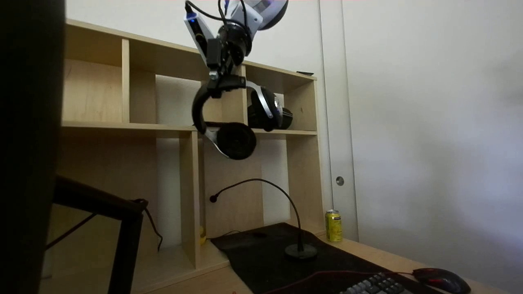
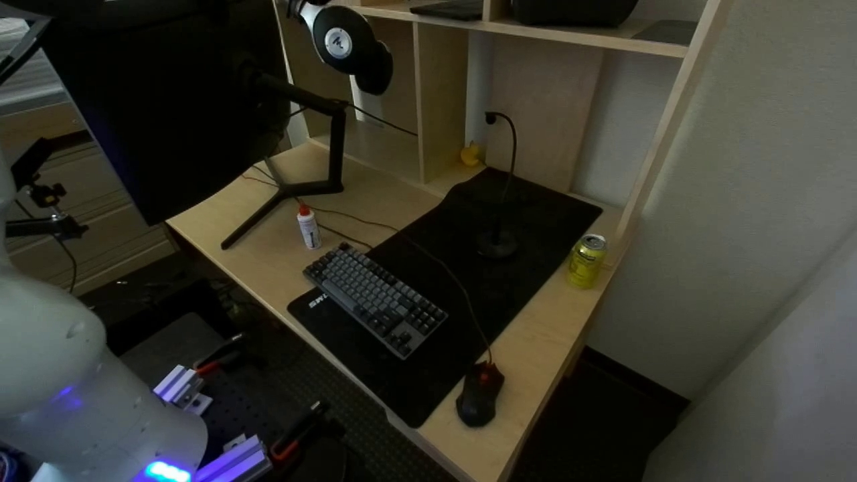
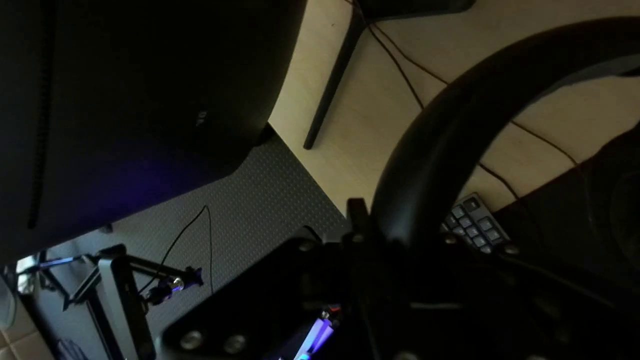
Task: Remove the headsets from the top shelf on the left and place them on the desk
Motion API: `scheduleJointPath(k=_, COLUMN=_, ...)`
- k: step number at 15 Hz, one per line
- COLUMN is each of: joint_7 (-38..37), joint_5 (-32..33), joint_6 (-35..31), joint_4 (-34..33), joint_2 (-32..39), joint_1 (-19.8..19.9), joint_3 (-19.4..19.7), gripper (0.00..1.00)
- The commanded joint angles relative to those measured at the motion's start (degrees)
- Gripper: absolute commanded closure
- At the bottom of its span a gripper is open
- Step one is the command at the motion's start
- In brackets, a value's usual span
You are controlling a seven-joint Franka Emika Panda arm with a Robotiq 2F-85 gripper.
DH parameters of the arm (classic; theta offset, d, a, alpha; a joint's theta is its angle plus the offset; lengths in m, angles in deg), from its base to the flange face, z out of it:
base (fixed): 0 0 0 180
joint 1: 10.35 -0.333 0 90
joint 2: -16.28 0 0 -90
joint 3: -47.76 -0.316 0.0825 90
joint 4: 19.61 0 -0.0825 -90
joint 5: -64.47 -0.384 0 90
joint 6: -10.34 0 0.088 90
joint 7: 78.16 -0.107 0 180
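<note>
The black headset hangs in the air from my gripper. In an exterior view its curved headband is in the jaws and its padded ear cups hang below and to the right. In an exterior view an ear cup shows near the top, in front of the shelf unit. In the wrist view the headband rises from between the fingers, which are very dark. The pale wooden shelf stands behind the headset. The desk with its black mat lies below.
A black monitor on a stand is at one side of the desk. A gooseneck microphone, keyboard, mouse, yellow can and small white bottle stand on the desk. A black object sits on the shelf.
</note>
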Motion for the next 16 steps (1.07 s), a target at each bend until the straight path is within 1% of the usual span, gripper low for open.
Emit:
scheduleJointPath(k=1, joint_7=0.1, joint_5=-1.9, joint_6=-9.1, joint_4=14.1, joint_2=-6.4, joint_1=-10.3, joint_3=15.6, gripper=0.95)
scheduleJointPath(k=2, joint_7=0.1, joint_5=-2.4, joint_6=-11.2, joint_4=16.7, joint_2=-6.6, joint_1=-13.2, joint_3=20.3, gripper=0.95)
scheduleJointPath(k=3, joint_7=0.1, joint_5=-3.1, joint_6=-12.9, joint_4=17.6, joint_2=-6.0, joint_1=-15.9, joint_3=24.9, gripper=0.95)
scheduleJointPath(k=4, joint_7=0.2, joint_5=-6.2, joint_6=-14.0, joint_4=17.8, joint_2=-4.9, joint_1=-19.1, joint_3=29.5, gripper=0.95)
scheduleJointPath(k=5, joint_7=0.2, joint_5=-3.0, joint_6=-10.1, joint_4=13.3, joint_2=-3.1, joint_1=-13.2, joint_3=22.7, gripper=0.79)
scheduleJointPath(k=6, joint_7=0.3, joint_5=-4.5, joint_6=-11.3, joint_4=14.9, joint_2=-3.1, joint_1=-15.5, joint_3=26.3, gripper=0.79)
scheduleJointPath(k=7, joint_7=0.3, joint_5=-5.2, joint_6=-11.9, joint_4=15.7, joint_2=-3.1, joint_1=-16.7, joint_3=28.0, gripper=0.79)
scheduleJointPath(k=8, joint_7=0.3, joint_5=-5.3, joint_6=-12.2, joint_4=16.1, joint_2=-3.1, joint_1=-17.3, joint_3=28.6, gripper=0.79)
scheduleJointPath(k=9, joint_7=0.3, joint_5=-5.3, joint_6=-12.2, joint_4=16.1, joint_2=-3.1, joint_1=-17.6, joint_3=28.7, gripper=0.95)
scheduleJointPath(k=10, joint_7=0.2, joint_5=-6.6, joint_6=-10.4, joint_4=16.1, joint_2=-2.2, joint_1=-19.0, joint_3=31.6, gripper=0.95)
scheduleJointPath(k=11, joint_7=0.2, joint_5=-6.6, joint_6=-10.4, joint_4=16.2, joint_2=-1.6, joint_1=-20.0, joint_3=33.4, gripper=0.95)
scheduleJointPath(k=14, joint_7=0.2, joint_5=-7.6, joint_6=-11.1, joint_4=16.8, joint_2=-0.1, joint_1=-22.1, joint_3=37.6, gripper=0.95)
scheduleJointPath(k=16, joint_7=0.2, joint_5=-8.2, joint_6=-10.9, joint_4=16.8, joint_2=0.6, joint_1=-23.0, joint_3=39.2, gripper=0.95)
